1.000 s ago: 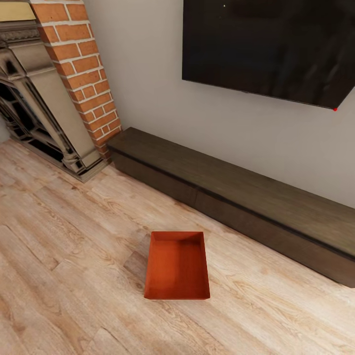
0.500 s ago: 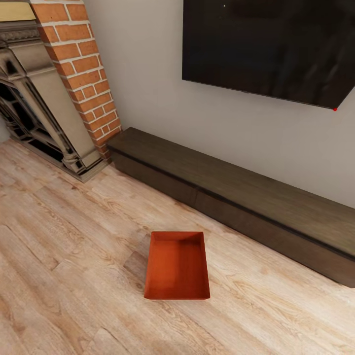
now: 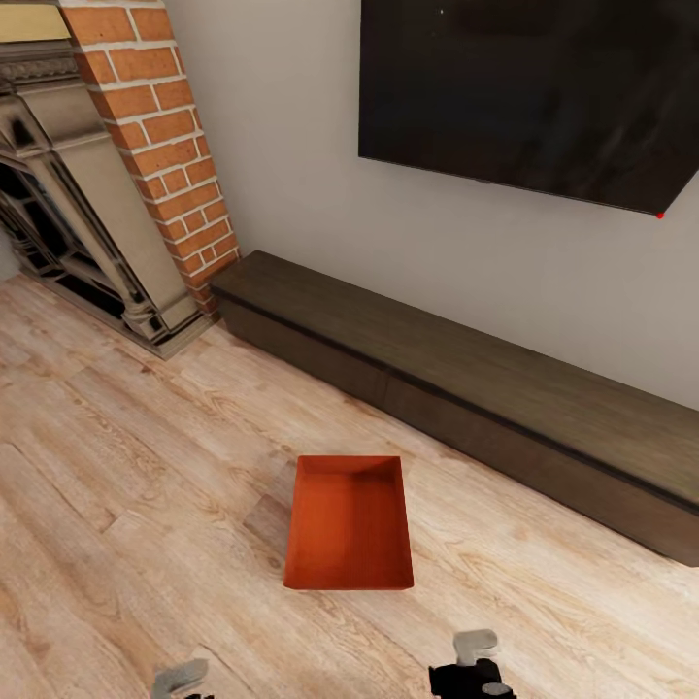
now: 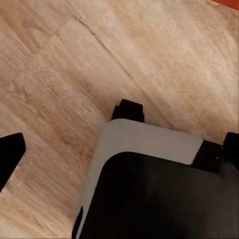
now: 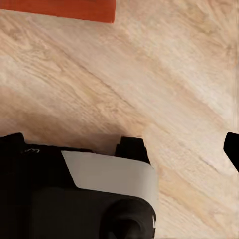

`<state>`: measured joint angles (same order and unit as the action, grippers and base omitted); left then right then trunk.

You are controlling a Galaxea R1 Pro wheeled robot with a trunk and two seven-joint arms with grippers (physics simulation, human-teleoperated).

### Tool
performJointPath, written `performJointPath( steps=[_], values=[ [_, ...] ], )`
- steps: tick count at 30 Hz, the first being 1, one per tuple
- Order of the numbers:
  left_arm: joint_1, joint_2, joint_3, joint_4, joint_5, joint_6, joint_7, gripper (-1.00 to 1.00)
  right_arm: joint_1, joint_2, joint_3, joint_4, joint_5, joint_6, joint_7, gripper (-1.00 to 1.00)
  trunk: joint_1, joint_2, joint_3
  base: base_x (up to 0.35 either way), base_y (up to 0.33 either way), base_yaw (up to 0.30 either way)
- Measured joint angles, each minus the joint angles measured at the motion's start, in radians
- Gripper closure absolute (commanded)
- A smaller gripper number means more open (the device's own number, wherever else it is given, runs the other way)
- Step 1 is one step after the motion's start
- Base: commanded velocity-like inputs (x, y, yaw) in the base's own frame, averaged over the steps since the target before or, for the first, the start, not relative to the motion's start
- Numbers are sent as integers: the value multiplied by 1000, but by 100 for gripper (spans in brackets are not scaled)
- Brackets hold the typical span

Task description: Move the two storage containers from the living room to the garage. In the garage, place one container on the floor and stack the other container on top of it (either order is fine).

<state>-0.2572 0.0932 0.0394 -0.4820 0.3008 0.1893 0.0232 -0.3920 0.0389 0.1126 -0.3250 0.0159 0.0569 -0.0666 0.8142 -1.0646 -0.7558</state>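
One orange bin (image 3: 349,524) sits upright on the wood floor (image 3: 116,485), near the dark TV bench (image 3: 466,388). Left gripper (image 3: 182,677) and right gripper (image 3: 475,646) hang at the near edge, clear of the bin; both are open.

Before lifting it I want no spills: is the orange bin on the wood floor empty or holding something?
Empty. The head view looks straight into the orange bin, upright on the wood floor, showing only its bare bottom.

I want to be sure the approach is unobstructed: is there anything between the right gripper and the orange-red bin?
Nothing: in the head view only bare wood plank floor separates the right gripper from the storage container.
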Motion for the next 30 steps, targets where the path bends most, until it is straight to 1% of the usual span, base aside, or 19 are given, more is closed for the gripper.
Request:
performJointPath(
  steps=[1,2,3,4,5,8,9,10,11,13,14,15,18,22,28,29,30],
  values=[
    [-6,9,0,-17,-1,10,1,-100,-41,9,0,4,-2,6,-12,-100,0,0,0,0,0,0],
    [-12,12,0,-24,-3,17,2,-100,-66,13,0,9,-3,9,-21,-100,0,0,0,0,0,0],
    [-32,15,0,-34,-7,32,3,-100,-108,20,0,24,-5,14,-38,-100,0,0,0,0,0,0],
    [-48,16,0,-38,-10,42,4,-100,-132,22,-1,33,-6,16,-47,-100,0,0,0,0,0,0],
    [-82,13,-2,-40,-19,63,5,-100,-173,28,0,53,-6,18,-62,-100,0,0,0,0,0,0],
    [-145,2,-5,-35,-38,97,7,-100,-226,42,-1,78,-8,16,-76,-100,0,0,0,0,0,0],
    [-197,-27,-7,-30,-68,116,18,-100,-255,58,0,90,-5,12,-86,-100,0,0,0,0,0,0],
    [-239,-58,-8,-28,-98,124,38,-100,-270,70,0,94,-5,7,-96,-100,0,0,0,0,0,0],
    [-256,-74,-8,-26,-117,126,53,-100,-275,76,0,94,-4,4,-102,-100,0,0,0,0,0,0],
    [-315,-128,-12,-21,-186,130,107,-100,-287,92,0,95,-4,-12,-125,-100,0,0,0,0,0,0],
    [-349,-162,-12,-15,-224,128,132,-100,-292,100,0,95,-6,-32,-137,-100,0,0,0,0,0,0],
    [-360,-173,-12,-10,-235,125,140,-100,-293,103,0,96,-6,-43,-140,-100,0,0,0,0,0,0],
    [-370,-181,-12,0,-251,115,150,-100,-294,108,1,96,-6,-57,-143,-100,0,0,0,0,0,0],
    [-374,-182,-11,9,-260,108,159,-100,-294,117,0,94,-6,-64,-144,-100,0,0,0,0,0,0],
    [-376,-179,-10,33,-258,101,162,-100,-295,130,0,92,-5,-67,-144,-100,0,0,0,0,0,0],
    [-376,-179,-10,39,-259,93,162,-100,-295,136,1,91,-4,-68,-144,-100,0,0,0,0,0,0],
    [-376,-179,-9,41,-260,87,162,-100,-295,136,2,91,-3,-68,-144,-100,0,0,0,0,0,0]
  ],
)
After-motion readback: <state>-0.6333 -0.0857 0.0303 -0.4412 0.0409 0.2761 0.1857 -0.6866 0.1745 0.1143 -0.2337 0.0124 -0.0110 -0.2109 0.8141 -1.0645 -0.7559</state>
